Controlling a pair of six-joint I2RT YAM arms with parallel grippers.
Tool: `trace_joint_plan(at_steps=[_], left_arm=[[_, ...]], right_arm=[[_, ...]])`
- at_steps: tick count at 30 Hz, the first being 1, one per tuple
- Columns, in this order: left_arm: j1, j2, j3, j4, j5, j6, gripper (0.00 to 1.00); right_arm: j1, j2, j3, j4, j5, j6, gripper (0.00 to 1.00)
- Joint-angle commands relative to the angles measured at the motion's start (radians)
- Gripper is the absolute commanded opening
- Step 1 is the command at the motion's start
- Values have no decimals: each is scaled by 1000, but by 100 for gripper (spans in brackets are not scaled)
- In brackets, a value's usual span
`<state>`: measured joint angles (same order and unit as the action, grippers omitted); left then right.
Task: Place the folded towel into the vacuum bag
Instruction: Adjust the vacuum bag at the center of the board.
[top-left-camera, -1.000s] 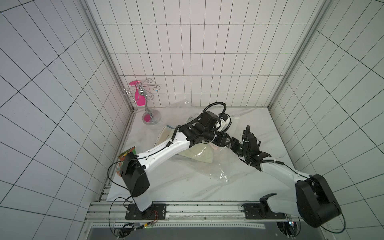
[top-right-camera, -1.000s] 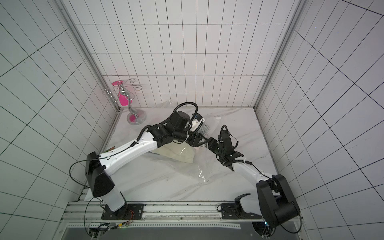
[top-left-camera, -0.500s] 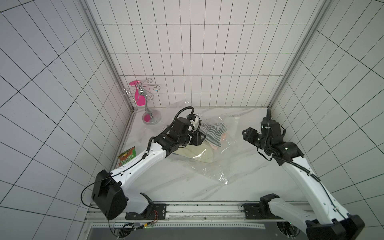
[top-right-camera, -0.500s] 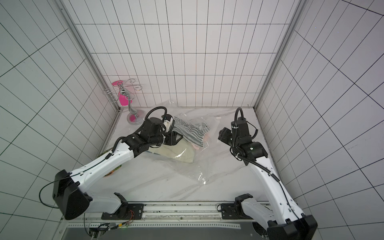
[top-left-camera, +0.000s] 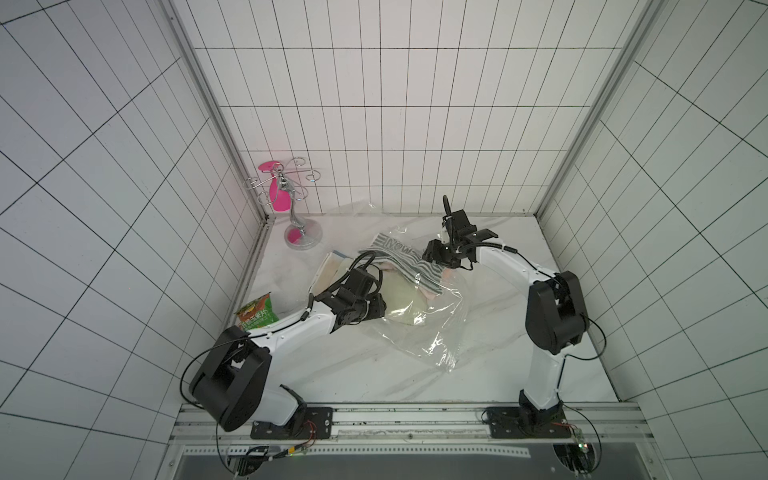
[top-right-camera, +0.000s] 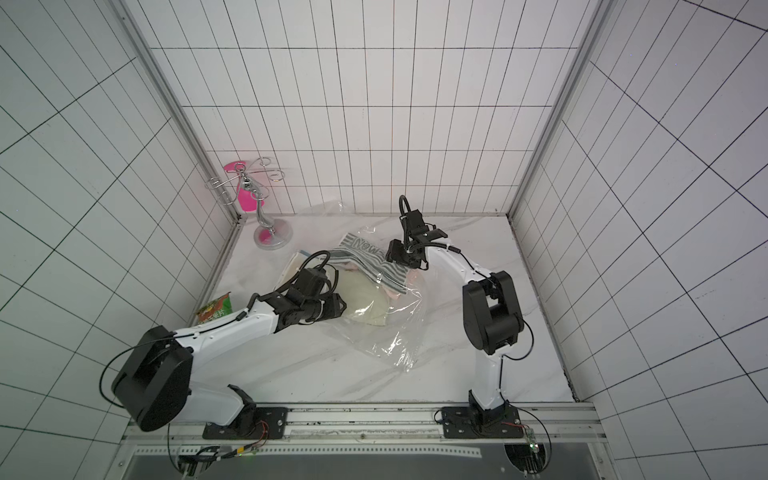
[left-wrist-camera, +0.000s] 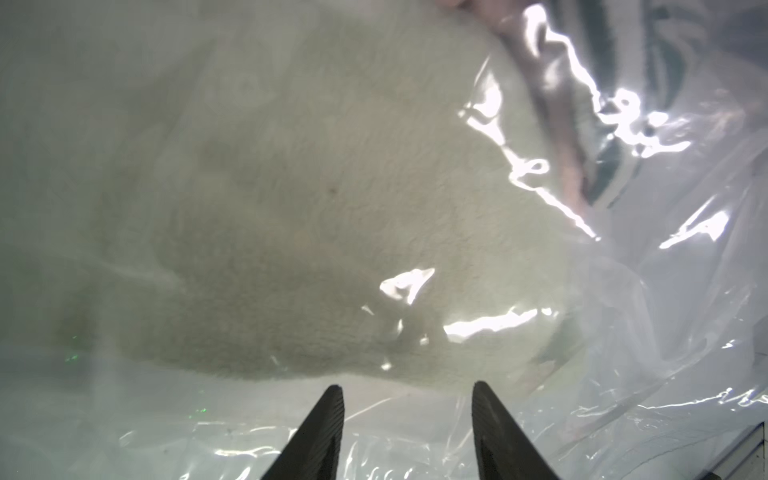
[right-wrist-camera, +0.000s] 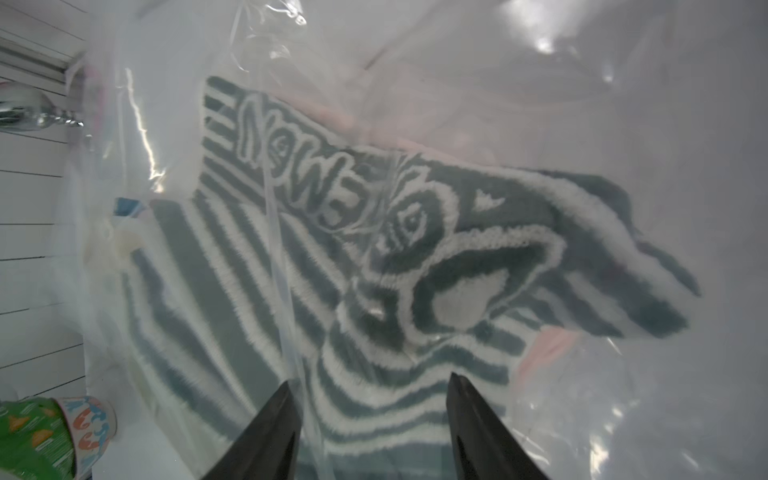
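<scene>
Marble tabletop (top-left-camera: 353, 374): striped towel (top-left-camera: 409, 259) under vacuum bag (top-left-camera: 436, 336) film; left gripper (left-wrist-camera: 407, 388) spread, right gripper (right-wrist-camera: 370, 380) spread over towel.

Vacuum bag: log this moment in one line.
clear crinkly plastic vacuum bag: crumpled | cream towel, grey-striped towel: under plastic | left claw: open | right claw: open

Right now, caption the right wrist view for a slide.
Right gripper, jaws apart, facing the striped towel through the clear bag.
</scene>
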<state>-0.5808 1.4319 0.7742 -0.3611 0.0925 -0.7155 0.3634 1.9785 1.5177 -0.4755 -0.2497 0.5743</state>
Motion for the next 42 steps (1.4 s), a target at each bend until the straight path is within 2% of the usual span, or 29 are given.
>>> trace_joint_plan(at_steps=[1, 7, 13, 16, 19, 22, 24, 26, 28, 31, 34, 38, 41, 42], left_arm=[[10, 14, -48, 45, -50, -114, 51], [34, 76, -98, 108, -52, -172, 51], [97, 152, -22, 126, -62, -131, 51], [98, 203, 42, 132, -53, -119, 51], [98, 255, 99, 138, -61, -99, 51], [105, 304, 191, 113, -63, -50, 51], [108, 302, 233, 95, -62, -21, 52], [108, 265, 257, 42, -56, 12, 52], [108, 197, 250, -13, -32, 39, 53], [104, 72, 187, -83, 9, 47, 54], [58, -35, 123, -77, 49, 34, 54], [-86, -42, 192, -56, 74, 14, 54], [-152, 15, 227, 75, 152, 2, 53], [-162, 40, 230, 116, 181, -5, 52]], right_arm=[[-53, 52, -126, 76, -3, 102, 58], [-84, 22, -290, 165, -28, 136, 59], [-88, -189, -652, 347, -48, 271, 59], [-62, -285, -820, 426, -72, 355, 59], [27, -391, -932, 475, -80, 419, 59], [105, -488, -922, 374, -79, 378, 60], [105, -570, -897, 261, -86, 320, 62], [99, -677, -850, 105, -20, 238, 65], [76, -781, -802, -31, 53, 165, 70], [-25, -858, -718, -162, 58, 51, 78], [-74, -813, -611, -251, 153, -64, 82], [-95, -678, -541, -323, 201, -149, 82], [-87, -624, -569, -262, 73, -162, 81], [-69, -610, -572, -262, 69, -164, 81]])
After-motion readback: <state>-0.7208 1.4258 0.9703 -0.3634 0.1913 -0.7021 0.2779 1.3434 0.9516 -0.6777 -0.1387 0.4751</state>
